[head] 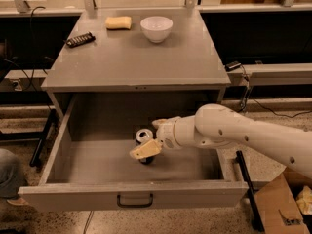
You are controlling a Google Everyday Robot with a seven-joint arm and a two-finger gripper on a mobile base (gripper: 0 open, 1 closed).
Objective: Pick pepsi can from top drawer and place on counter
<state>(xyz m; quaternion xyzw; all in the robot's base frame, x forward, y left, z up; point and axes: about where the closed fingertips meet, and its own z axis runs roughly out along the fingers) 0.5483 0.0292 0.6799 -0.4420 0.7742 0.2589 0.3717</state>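
Note:
The top drawer point(73, 194) is pulled wide open below the counter point(136, 62). The pepsi can point(142, 134) stands upright on the drawer floor near the middle, its silver top facing up. My gripper point(151, 137) reaches into the drawer from the right on a white arm. It is open, with one beige finger point(145, 150) in front of the can and the other behind it, so the jaws straddle the can. The can's dark side is mostly hidden by the front finger.
On the counter's far part stand a white bowl point(156, 28), a yellow sponge point(119, 22) and a black remote-like object point(80, 39). A cardboard box point(282, 204) sits on the floor at the right. A dark bar handle point(135, 200) is on the drawer front.

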